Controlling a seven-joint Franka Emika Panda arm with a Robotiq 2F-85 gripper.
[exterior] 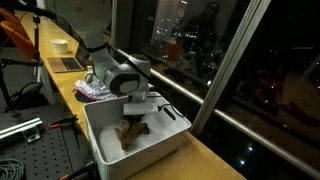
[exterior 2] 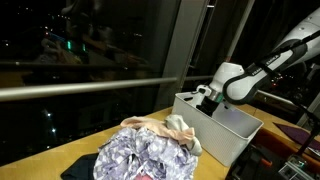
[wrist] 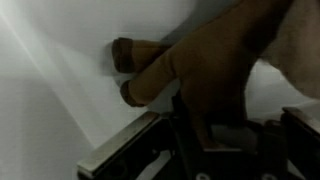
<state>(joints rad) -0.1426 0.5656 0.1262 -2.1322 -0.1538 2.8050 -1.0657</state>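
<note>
The gripper (exterior: 134, 110) hangs low in the bin (exterior: 108, 150), right over the brown toy (exterior: 132, 131). Whether its fingers have closed on anything cannot be told (the toy crowds the wrist view). A shallow pinch on soft plush could slip, or the fingertips could scrape the bin floor.

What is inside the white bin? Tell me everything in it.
A brown soft item lies on the floor of the white bin, with the gripper down on it. Anything beneath the item is covered, and whether the jaws grip it is unclear.
</note>
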